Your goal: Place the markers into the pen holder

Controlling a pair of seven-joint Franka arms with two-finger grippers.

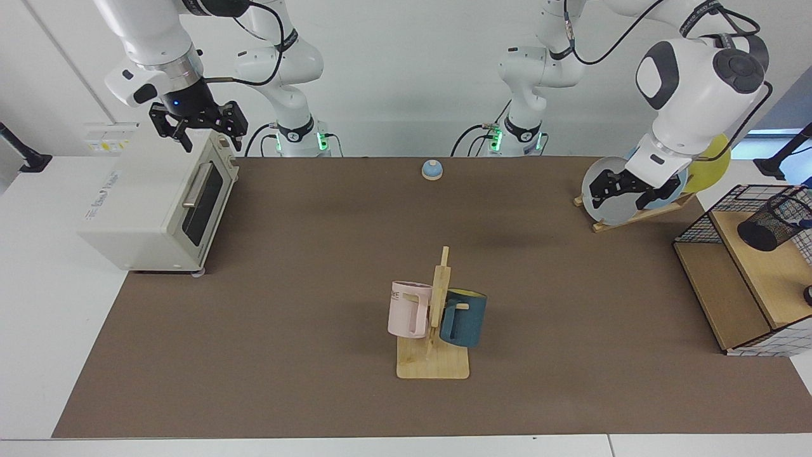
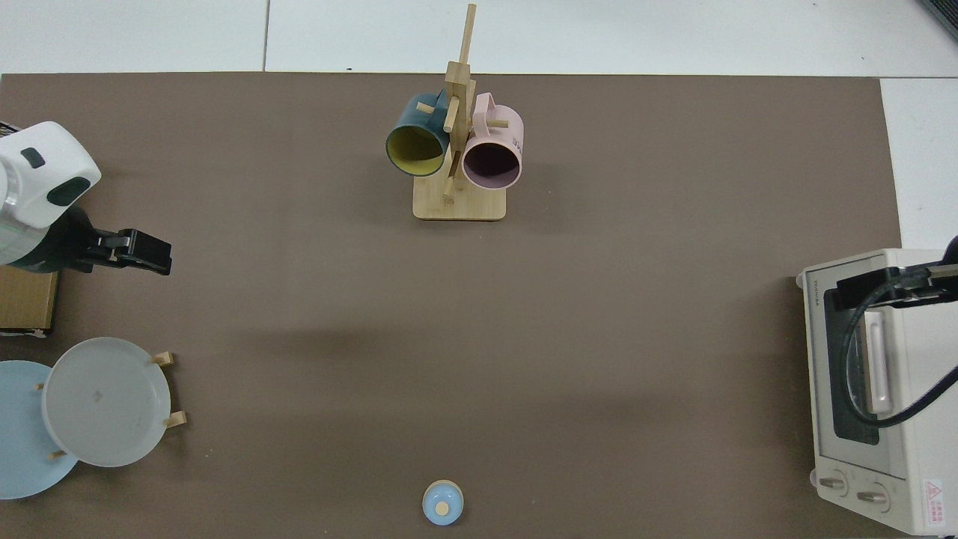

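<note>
On the wooden shelf of the wire grid basket [image 1: 698, 225], at the far right edge of the facing view, the black mesh pen holder [image 1: 771, 223] leans tilted with a bit of dark blue at its rim, which may be the marker's cap [image 1: 804, 223]; the rest of the marker is hidden, so I cannot tell how it sits. The left gripper [image 1: 629, 187] hangs in the air in front of the grey plate [image 1: 602, 190] standing in its wooden rack, apart from the basket and holder, with nothing between its fingers, which are spread apart. In the top view the same gripper [image 2: 146, 253] hovers over the brown mat [image 2: 599, 337], just off the basket's corner and clear of the grey plate [image 2: 105, 400] and the pale blue plate [image 2: 19, 442] behind it. A yellow plate [image 1: 707, 168] shows behind the arm's wrist in the facing view.

The right gripper [image 1: 198, 124] waits above the top front edge of the white toaster oven [image 1: 152, 203], its fingers spread apart and empty. At the mat's middle a wooden mug tree [image 1: 434, 336] carries a pink mug [image 1: 409, 309] and a dark teal mug [image 1: 464, 317]. A small blue bell [image 1: 431, 169] rests near the mat's far edge, between the two arm bases. The stretch of mat between the left gripper and the basket lies bare.
</note>
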